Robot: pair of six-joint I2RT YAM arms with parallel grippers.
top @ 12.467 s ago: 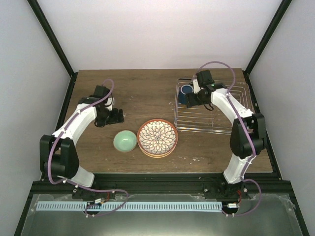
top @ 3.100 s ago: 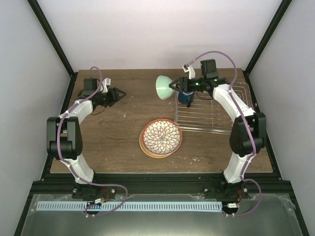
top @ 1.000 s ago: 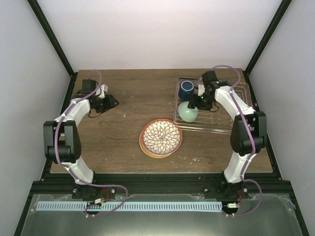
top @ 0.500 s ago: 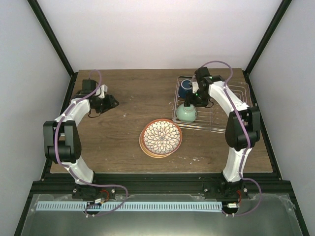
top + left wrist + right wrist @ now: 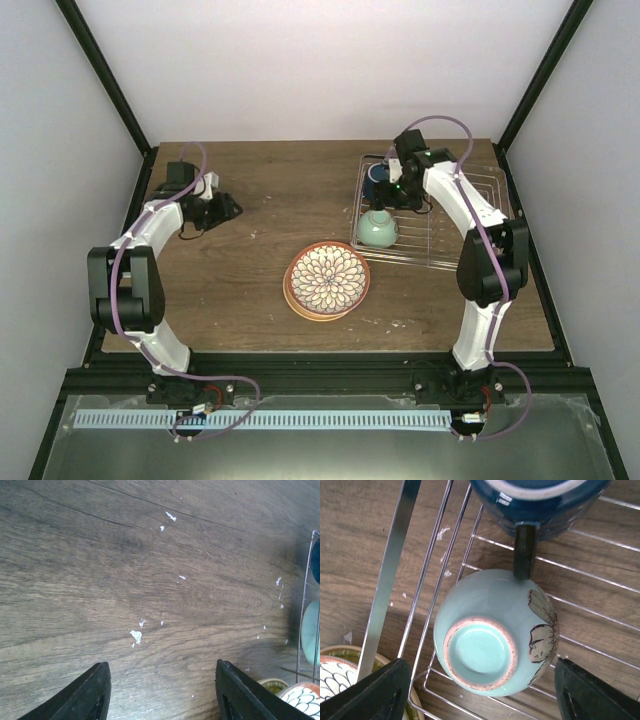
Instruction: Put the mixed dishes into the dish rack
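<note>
We log the bowl (image 5: 495,640) now inverted in the rack (image 5: 395,555) by the mug (image 5: 540,500); our right fingers (image 5: 380,692) have let go and spread wide, so plates (image 5: 326,280) come next.

Robot lab cell: white walls (image 5: 320,60), black frame struts (image 5: 104,70).

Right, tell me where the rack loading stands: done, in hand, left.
Done: the dark blue mug and the mint bowl, upside down, sit on the dish rack. In hand: nothing; the right pincer is open above the bowl, and the left pincer is open over the table. Left: the stacked plates, on the table in front of the rack.
</note>
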